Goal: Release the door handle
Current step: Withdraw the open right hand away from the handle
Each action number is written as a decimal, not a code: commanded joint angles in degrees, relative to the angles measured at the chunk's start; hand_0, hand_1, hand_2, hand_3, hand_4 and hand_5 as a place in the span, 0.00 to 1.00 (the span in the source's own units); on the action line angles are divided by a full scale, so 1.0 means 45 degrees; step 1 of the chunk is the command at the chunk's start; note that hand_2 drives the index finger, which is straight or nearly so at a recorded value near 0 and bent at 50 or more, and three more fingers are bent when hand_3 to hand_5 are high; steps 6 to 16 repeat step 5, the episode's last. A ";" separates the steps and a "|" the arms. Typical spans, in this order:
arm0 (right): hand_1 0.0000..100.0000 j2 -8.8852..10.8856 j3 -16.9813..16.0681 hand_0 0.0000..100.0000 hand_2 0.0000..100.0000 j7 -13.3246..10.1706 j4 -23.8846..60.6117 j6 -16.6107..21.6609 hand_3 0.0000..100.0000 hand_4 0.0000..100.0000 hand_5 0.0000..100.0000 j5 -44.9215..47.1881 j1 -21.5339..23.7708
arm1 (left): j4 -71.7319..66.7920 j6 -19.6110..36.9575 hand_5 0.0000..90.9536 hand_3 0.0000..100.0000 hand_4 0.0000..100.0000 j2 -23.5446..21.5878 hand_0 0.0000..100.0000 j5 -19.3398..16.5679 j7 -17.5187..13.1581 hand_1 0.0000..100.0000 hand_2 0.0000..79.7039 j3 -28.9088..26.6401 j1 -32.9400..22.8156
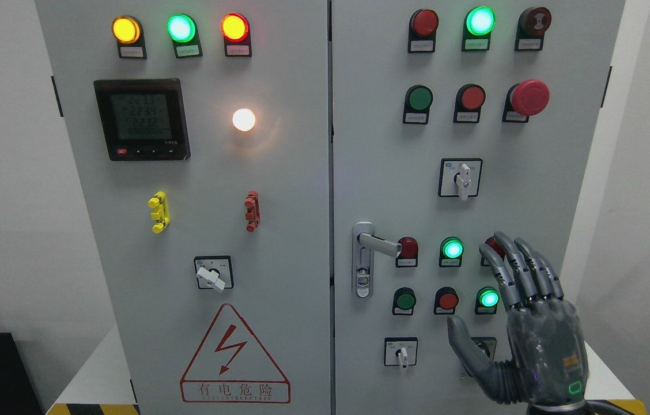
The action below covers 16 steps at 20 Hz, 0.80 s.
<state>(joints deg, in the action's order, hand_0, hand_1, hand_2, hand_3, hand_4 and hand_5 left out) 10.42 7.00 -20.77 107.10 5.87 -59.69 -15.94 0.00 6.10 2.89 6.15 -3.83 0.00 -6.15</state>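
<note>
My right hand (524, 323) stands in the lower right of the frame, palm toward the cabinet, its four fingers (518, 262) extended upward side by side and the thumb splayed out to the left, so it is wide open and holds nothing. The door handle (378, 244) sits left of my hand, just right of the centre seam between the two doors, a silver lever pointing rightward from its upright backplate (362, 259), with a keyhole near the bottom of the plate. A clear stretch of grey panel and several buttons lie between my thumb and the lever, so I judge the letting-go itself is done and the hand is held flat and open to keep clear of the controls around it. That matters, because my fingertips overlap a red pushbutton (495, 246) in this view, and a green lit button (488, 298) shows just beside my index finger; whether I touch either I cannot tell. My palm also hides part of a small selector switch (483, 346) low on the right door (561, 173). The seam between the doors looks narrow and even, so the door appears shut. My left arm does not show anywhere in the picture.
</note>
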 commanded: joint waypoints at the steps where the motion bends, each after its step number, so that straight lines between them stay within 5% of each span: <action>1: 0.14 0.0165 0.0008 0.39 0.00 0.0025 0.0145 0.0004 0.00 0.00 0.00 0.0023 0.0184 | -0.0254 -0.0008 0.00 0.00 0.00 0.0002 0.12 0.0000 -0.0009 0.39 0.00 0.0176 -0.0001; 16: 0.14 0.0165 0.0008 0.39 0.00 0.0006 0.0164 0.0004 0.00 0.00 0.00 0.0023 0.0184 | -0.0254 -0.0008 0.00 0.00 0.00 0.0002 0.12 0.0000 -0.0009 0.39 0.00 0.0176 -0.0001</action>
